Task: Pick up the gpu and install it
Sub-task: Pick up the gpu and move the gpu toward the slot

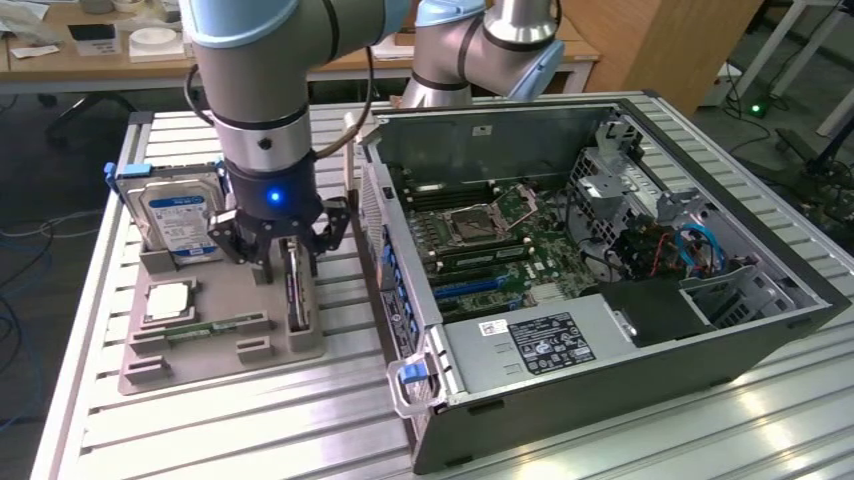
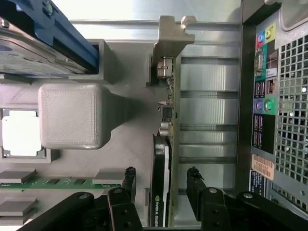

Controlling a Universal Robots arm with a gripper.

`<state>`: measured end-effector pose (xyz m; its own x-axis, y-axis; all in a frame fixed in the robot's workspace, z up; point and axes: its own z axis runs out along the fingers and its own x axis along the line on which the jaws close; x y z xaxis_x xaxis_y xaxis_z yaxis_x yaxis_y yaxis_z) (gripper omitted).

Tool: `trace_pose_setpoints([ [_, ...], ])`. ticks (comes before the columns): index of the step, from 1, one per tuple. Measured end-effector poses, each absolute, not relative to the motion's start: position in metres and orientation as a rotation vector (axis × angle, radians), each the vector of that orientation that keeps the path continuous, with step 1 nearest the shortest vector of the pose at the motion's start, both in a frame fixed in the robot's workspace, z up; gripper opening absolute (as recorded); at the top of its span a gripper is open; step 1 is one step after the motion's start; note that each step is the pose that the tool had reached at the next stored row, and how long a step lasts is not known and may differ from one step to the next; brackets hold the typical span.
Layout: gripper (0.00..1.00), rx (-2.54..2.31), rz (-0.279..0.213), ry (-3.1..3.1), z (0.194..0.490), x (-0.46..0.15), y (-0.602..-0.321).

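Observation:
The gpu [image 1: 296,300] stands on edge in a slot of the beige parts tray [image 1: 200,362], a thin dark card. In the wrist view the gpu [image 2: 169,96] shows its pale metal bracket [image 2: 171,33] at the far end and a black cooler part near the fingers. My gripper [image 1: 287,255] hangs straight over the card and is open. Its two black fingertips [image 2: 129,179] straddle the card in the wrist view, one on each side with a gap to it; my gripper [image 2: 161,174] holds nothing.
An open computer case [image 1: 601,250] lies at the exterior view's right, motherboard exposed; its rear port panel [image 2: 262,96] sits close beside the tray. On the tray are a blue-labelled hard drive [image 1: 180,215], a CPU [image 1: 170,300] and a green memory stick [image 1: 214,328].

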<state>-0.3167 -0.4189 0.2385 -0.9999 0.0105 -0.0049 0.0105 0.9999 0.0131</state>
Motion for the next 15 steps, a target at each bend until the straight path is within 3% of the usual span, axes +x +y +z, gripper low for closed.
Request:
trace_pose_setpoints([
  [15,0.55,0.034,0.014,3.136,0.213,-0.317,-0.413],
])
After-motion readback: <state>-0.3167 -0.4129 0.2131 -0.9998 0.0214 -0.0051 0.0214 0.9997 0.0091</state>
